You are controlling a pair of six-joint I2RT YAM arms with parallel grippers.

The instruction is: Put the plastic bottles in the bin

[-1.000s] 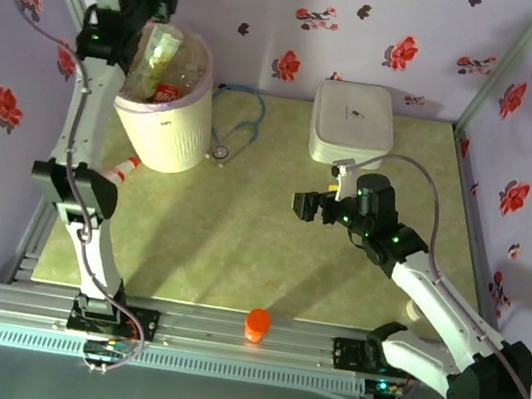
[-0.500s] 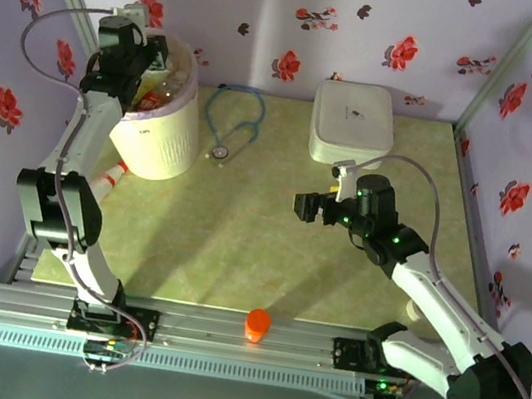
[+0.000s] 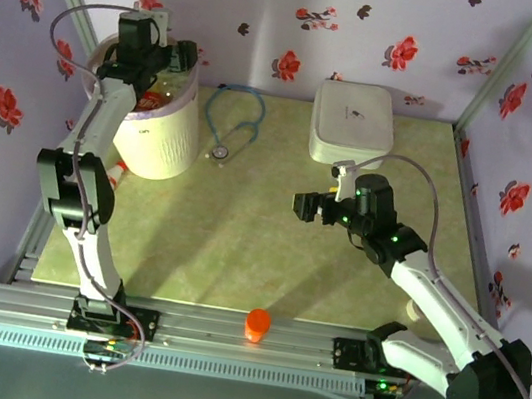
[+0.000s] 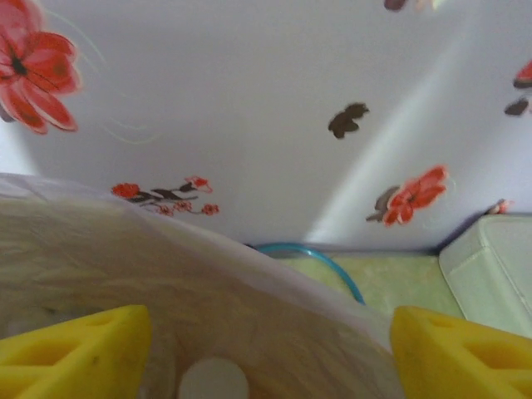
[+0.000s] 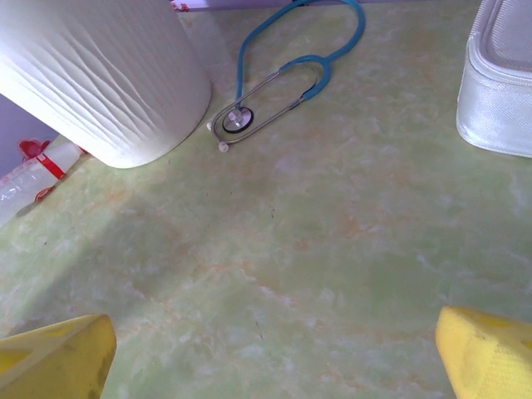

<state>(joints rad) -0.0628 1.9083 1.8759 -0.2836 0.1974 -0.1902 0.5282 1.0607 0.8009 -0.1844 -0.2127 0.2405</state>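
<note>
Top external view: I see the bin, cream-white with a lilac liner, at far left, holding plastic bottles with red labels. One bottle lies on the table just near-left of it. Over the rim, the left gripper has its jaws apart. The right gripper is spread wide, gripping nothing. Green marbled mat; lilac flowered walls.

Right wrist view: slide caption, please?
Open right gripper over table; bin flanked by one lying bottle and a stethoscope.
</note>
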